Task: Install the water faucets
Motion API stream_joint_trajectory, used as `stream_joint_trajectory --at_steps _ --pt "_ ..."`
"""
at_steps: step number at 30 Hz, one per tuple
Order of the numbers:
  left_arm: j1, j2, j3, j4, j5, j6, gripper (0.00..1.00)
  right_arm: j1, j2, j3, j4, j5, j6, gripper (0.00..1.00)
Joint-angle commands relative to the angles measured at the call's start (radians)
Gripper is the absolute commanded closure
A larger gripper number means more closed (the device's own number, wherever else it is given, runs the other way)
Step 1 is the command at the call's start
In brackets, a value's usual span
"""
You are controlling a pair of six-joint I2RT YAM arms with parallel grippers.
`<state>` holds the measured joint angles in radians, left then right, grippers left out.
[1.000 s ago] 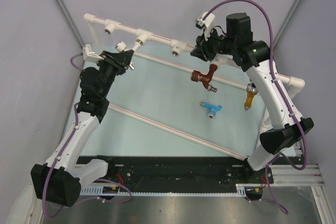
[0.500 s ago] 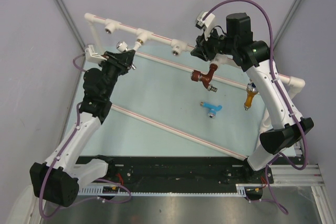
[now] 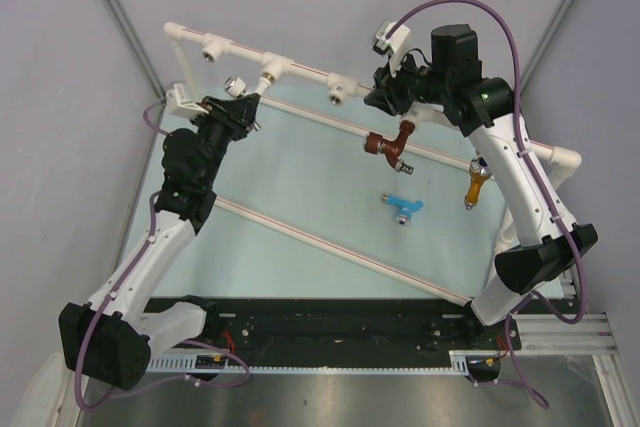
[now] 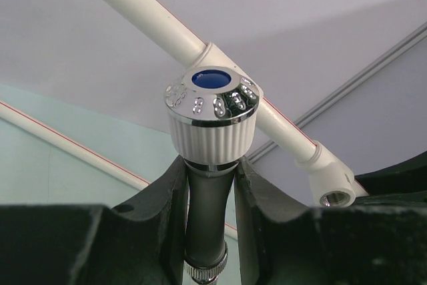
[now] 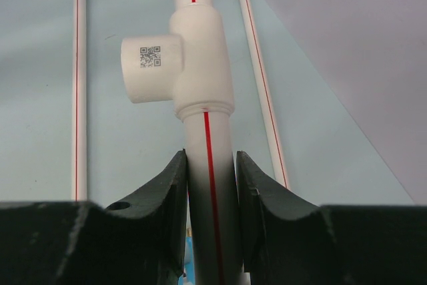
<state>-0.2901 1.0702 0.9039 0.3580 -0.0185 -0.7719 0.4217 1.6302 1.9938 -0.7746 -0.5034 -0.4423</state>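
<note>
My left gripper [image 3: 238,107] is shut on the white faucet [image 3: 234,85]. In the left wrist view its ribbed knob with a blue cap [image 4: 212,108] stands above my fingers [image 4: 167,205], just below the white pipe frame [image 4: 147,11]. An open tee socket [image 4: 333,195] lies to the right. My right gripper [image 3: 385,95] is shut on the frame's back pipe [image 5: 208,165], below a tee with a QR code [image 5: 160,68]. The brown faucet [image 3: 388,145] and the orange-yellow faucet [image 3: 475,179] hang from the pipe. The light blue faucet [image 3: 402,207] lies loose on the table.
The pipe frame [image 3: 300,72] carries two open tee sockets along its back run, and thin frame pipes [image 3: 330,247] cross the pale green table. Grey walls stand close behind the frame. A black rail [image 3: 330,332] runs along the near edge.
My left gripper has stayed nearly in place with the white faucet. The frame's left end has lifted a little. The right arm has not moved.
</note>
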Motion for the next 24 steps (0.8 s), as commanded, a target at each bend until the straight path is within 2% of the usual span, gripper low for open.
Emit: stream_joint_trajectory --at_steps 1,24 --pt "-0.024 0.03 0.012 0.035 0.054 0.068 1.0 0.028 -0.03 -0.013 -0.103 0.002 0.057 1.0" --pt "-0.024 0.066 0.078 -0.056 0.135 0.442 1.0 0.04 -0.036 -0.013 -0.114 0.003 0.033 1.0"
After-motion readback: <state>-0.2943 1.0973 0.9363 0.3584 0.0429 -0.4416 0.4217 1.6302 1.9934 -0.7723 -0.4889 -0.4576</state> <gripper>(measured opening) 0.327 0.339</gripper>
